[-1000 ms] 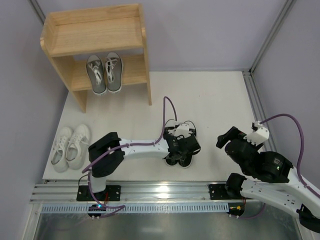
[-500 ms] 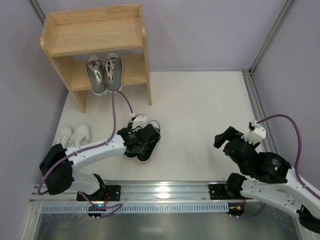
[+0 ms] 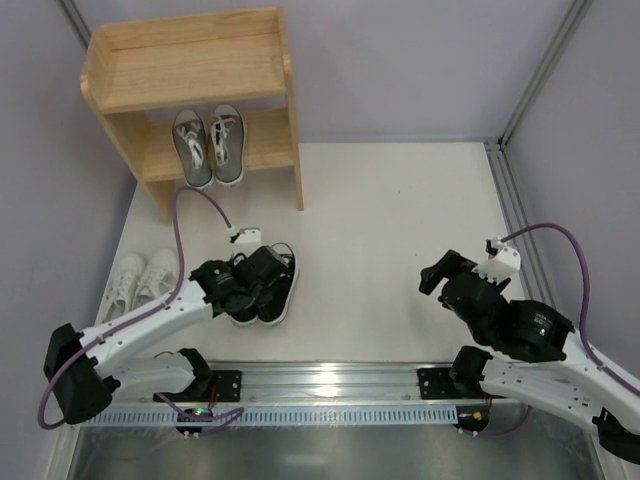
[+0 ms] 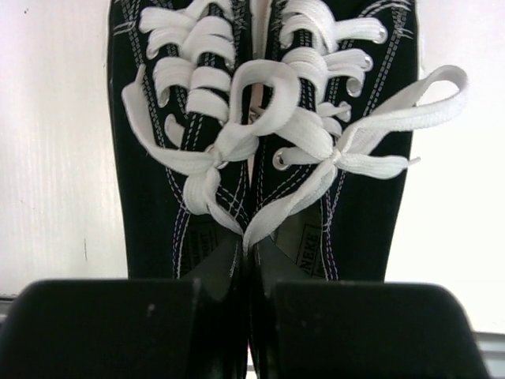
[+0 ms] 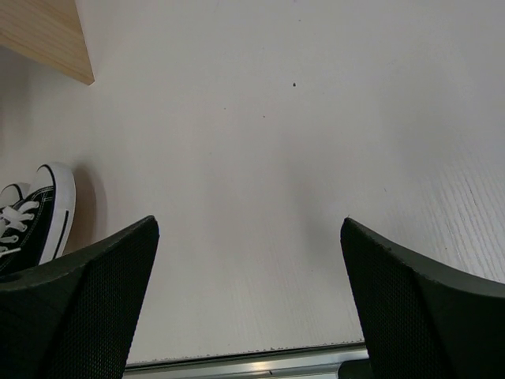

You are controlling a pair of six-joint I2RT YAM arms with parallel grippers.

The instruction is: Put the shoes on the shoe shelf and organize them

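Note:
My left gripper [image 3: 247,284] is shut on the black canvas pair [image 3: 272,287], left of the table's middle. In the left wrist view its fingers [image 4: 110,332] pinch the two inner collars of the black pair [image 4: 150,197] together, white laces above. The grey pair [image 3: 210,145] sits on the lower tier of the shoe shelf [image 3: 190,70] at the back left. An all-white pair [image 3: 140,288] lies on the table at the left edge, close to the black pair. My right gripper [image 3: 437,275] [image 5: 248,229] hangs open over bare table at the right, holding nothing.
The shelf's upper tier holds nothing. One foot of the shelf [image 5: 47,35] and a black shoe's white toe cap [image 5: 55,207] show in the right wrist view. A metal rail [image 3: 320,385] runs along the near table edge. Walls close in left and back.
My left arm has swung left with the black pair, from the table's middle to a spot beside the white pair. The right arm has edged slightly left.

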